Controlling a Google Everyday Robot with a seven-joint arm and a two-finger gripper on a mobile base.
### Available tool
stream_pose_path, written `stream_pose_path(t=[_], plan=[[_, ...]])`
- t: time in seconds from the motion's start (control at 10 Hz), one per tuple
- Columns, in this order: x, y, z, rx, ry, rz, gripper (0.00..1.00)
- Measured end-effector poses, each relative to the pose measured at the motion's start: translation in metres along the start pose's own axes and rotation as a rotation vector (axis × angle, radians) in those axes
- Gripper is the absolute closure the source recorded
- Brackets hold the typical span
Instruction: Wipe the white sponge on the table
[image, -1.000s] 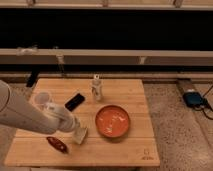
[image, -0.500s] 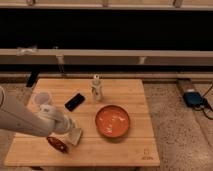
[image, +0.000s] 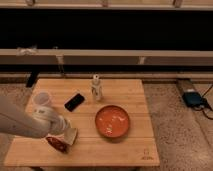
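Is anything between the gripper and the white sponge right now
No. The gripper at the near-left of the light wooden slatted table is already at the small off-white rectangular sponge. A dark red object lies right beside it.

The arm enters from the left edge. The gripper is low over the front-left part of the table, at the white sponge. A dark red object lies just beside it. A red-orange bowl sits right of the sponge. A white cup, black phone and small bottle stand farther back.
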Motion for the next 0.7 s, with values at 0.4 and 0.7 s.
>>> stream_pose_path(t=[0.4, 0.7], plan=[[-0.011, 0.013, 0.002, -0.017, -0.010, -0.025, 1.00], [-0.024, 0.011, 0.007, -0.025, -0.010, -0.014, 1.00]])
